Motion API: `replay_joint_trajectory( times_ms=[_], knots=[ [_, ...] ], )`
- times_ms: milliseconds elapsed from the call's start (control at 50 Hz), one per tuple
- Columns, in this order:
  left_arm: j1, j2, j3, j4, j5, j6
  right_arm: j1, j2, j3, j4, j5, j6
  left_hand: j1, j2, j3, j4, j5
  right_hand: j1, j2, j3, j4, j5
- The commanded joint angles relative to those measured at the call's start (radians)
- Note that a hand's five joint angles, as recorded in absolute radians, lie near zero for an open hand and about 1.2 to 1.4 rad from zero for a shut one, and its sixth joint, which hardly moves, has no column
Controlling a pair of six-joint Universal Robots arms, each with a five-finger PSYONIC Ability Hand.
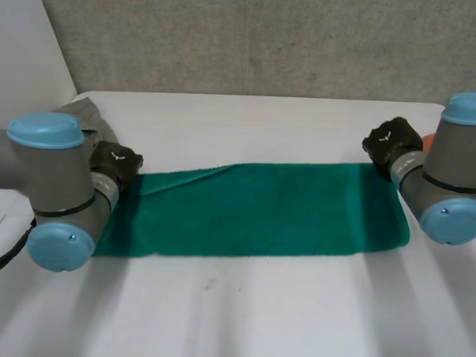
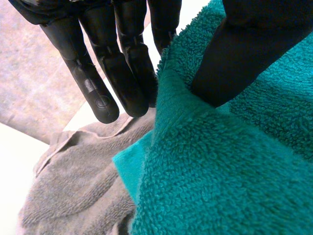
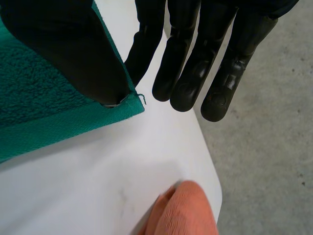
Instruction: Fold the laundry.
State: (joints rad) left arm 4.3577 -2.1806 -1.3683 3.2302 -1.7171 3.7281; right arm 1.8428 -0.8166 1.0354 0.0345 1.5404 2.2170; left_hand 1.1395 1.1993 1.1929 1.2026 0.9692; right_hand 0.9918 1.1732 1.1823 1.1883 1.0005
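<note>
The towel [image 1: 252, 207] is pinched at one corner by the left hand [image 2: 122, 73]; the corner in the straight-fingered right hand [image 3: 195, 63] is pinched likewise and lifted off the table.

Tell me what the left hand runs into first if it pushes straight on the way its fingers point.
Probably the crumpled grey towel: it lies just beyond the left hand, past the corner of the green towel that the hand pinches. Depth is hard to judge.
</note>
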Motion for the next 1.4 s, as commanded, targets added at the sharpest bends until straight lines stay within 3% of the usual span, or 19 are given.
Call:
replay_joint_trajectory(
  times_ms=[20, 200, 220, 260, 280, 300, 320, 340, 480, 560, 620, 660, 800, 980, 1200, 1400],
  knots=[
    [-0.009, -0.041, 0.018, 0.014, -0.059, 0.006, 0.022, 0.125, -0.115, -0.099, -0.016, -0.002, 0.257, 0.197, 0.203, 0.194, 0.252, 0.404, 0.223, 0.214, 0.208, 0.221],
    [-0.01, -0.042, 0.003, 0.01, -0.058, -0.001, 0.024, 0.229, -0.185, -0.214, -0.071, -0.023, 0.257, 0.197, 0.203, 0.194, 0.252, 0.404, 0.223, 0.214, 0.208, 0.221],
    [-0.013, -0.042, 0.003, 0.01, -0.056, -0.001, 0.024, 0.238, -0.196, -0.209, -0.071, -0.025, 0.222, 0.162, 0.169, 0.159, 0.218, 0.404, 0.223, 0.214, 0.208, 0.221],
    [-0.017, -0.041, 0.003, 0.014, -0.055, -0.001, 0.024, 0.257, -0.215, -0.196, -0.065, -0.026, -0.087, -0.147, -0.141, -0.15, -0.092, 0.404, 0.223, 0.214, 0.208, 0.221],
    [-0.023, -0.041, 0.006, 0.019, -0.056, 0.001, 0.026, 0.272, -0.233, -0.176, -0.056, -0.028, -0.676, -0.736, -0.73, -0.739, -0.681, -0.1, -0.282, -0.291, -0.297, -0.283],
    [-0.024, -0.041, 0.009, 0.019, -0.056, 0.001, 0.027, 0.278, -0.242, -0.163, -0.049, -0.028, -0.807, -0.867, -0.861, -0.87, -0.812, -0.628, -0.81, -0.819, -0.825, -0.812],
    [-0.026, -0.039, 0.011, 0.02, -0.056, 0.001, 0.029, 0.283, -0.251, -0.154, -0.04, -0.028, -0.904, -0.964, -0.958, -0.968, -0.909, -0.817, -0.999, -1.008, -1.014, -1.0],
    [-0.026, -0.036, 0.017, 0.022, -0.056, 0.001, 0.038, 0.289, -0.267, -0.14, -0.017, -0.026, -0.965, -1.025, -1.018, -1.028, -0.969, -0.817, -0.999, -1.008, -1.014, -1.0],
    [-0.024, 0.085, 0.009, 0.042, -0.042, -0.005, 0.046, 0.212, -0.258, -0.125, 0.056, 0.078, -0.958, -1.018, -1.012, -1.021, -0.963, -0.817, -0.999, -1.008, -1.014, -1.0],
    [-0.018, 0.189, -0.063, 0.034, -0.016, -0.007, 0.039, 0.068, -0.17, -0.123, 0.055, 0.219, -0.958, -1.018, -1.012, -1.021, -0.963, -0.817, -0.999, -1.008, -1.014, -1.0],
    [-0.018, 0.243, -0.132, 0.031, 0.028, -0.005, 0.036, -0.062, -0.065, -0.12, 0.031, 0.305, -0.964, -1.024, -1.018, -1.027, -0.968, -0.817, -0.999, -1.008, -1.014, -1.0],
    [-0.007, 0.309, -0.243, 0.016, 0.12, -0.004, 0.036, -0.128, 0.024, -0.108, -0.014, 0.323, -0.965, -1.025, -1.018, -1.028, -0.969, -0.817, -0.999, -1.008, -1.014, -1.0],
    [0.045, 0.335, -0.409, 0.014, 0.238, 0.001, 0.012, -0.202, 0.254, -0.067, -0.123, 0.319, -0.958, -1.018, -1.012, -1.021, -0.963, -0.817, -0.999, -1.008, -1.014, -1.0],
    [0.074, 0.236, -0.413, 0.045, 0.22, 0.004, 0.006, -0.24, 0.394, -0.076, -0.137, 0.317, -0.947, -1.006, -1.0, -1.01, -0.951, -0.817, -0.999, -1.008, -1.014, -1.0],
    [0.126, 0.153, -0.341, 0.226, 0.156, 0.03, 0.003, -0.262, 0.474, -0.111, -0.137, 0.317, -0.938, -0.998, -0.991, -1.001, -0.942, -0.817, -0.999, -1.008, -1.014, -1.0],
    [0.155, -0.027, -0.106, 0.293, 0.062, 0.265, 0.003, -0.308, 0.532, -0.14, -0.138, 0.317, -0.941, -1.001, -0.994, -1.004, -0.945, -0.817, -0.999, -1.008, -1.014, -1.0]
  ],
)
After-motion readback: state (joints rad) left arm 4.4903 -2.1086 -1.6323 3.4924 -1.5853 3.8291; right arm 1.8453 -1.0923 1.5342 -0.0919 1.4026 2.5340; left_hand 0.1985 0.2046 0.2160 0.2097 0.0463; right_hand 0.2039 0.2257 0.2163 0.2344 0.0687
